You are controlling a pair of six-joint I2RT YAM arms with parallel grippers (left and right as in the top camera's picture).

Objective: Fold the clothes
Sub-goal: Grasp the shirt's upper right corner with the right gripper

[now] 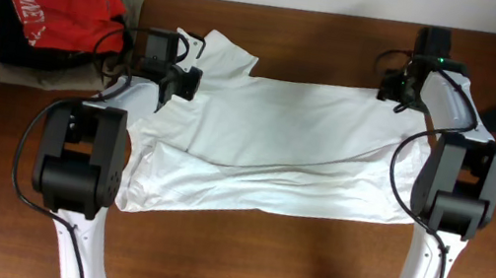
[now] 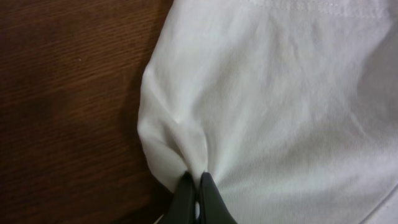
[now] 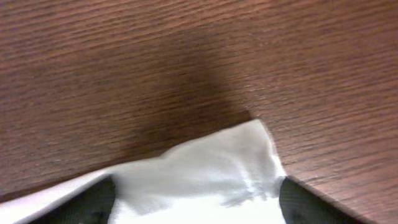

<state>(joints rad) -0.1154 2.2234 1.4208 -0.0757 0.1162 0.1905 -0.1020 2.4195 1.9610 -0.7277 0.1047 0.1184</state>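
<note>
Two claws sit at the white T-shirt (image 1: pixel 277 144), which lies spread across the wooden table (image 1: pixel 259 261). I see the left claw (image 2: pixel 198 198) pinching a fold of its fabric; the right claw (image 3: pixel 196 202) stands spread astride a corner.

We find the overhead view bright and even; the white T-shirt (image 1: pixel 298 137) is nearly washed out, its folds only faint grey shadows; the dark tabletop (image 1: pixel 259 261) shows no glare. In the left wrist view soft shadow gathers in the creases above the left claw (image 2: pixel 198 200). In the right wrist view the wood grain is crisp under a broad, soft-edged shadow; the right claw (image 3: pixel 199 208) has its fingers (image 3: pixel 87 202) dark and out of focus at the bottom edge.
</note>
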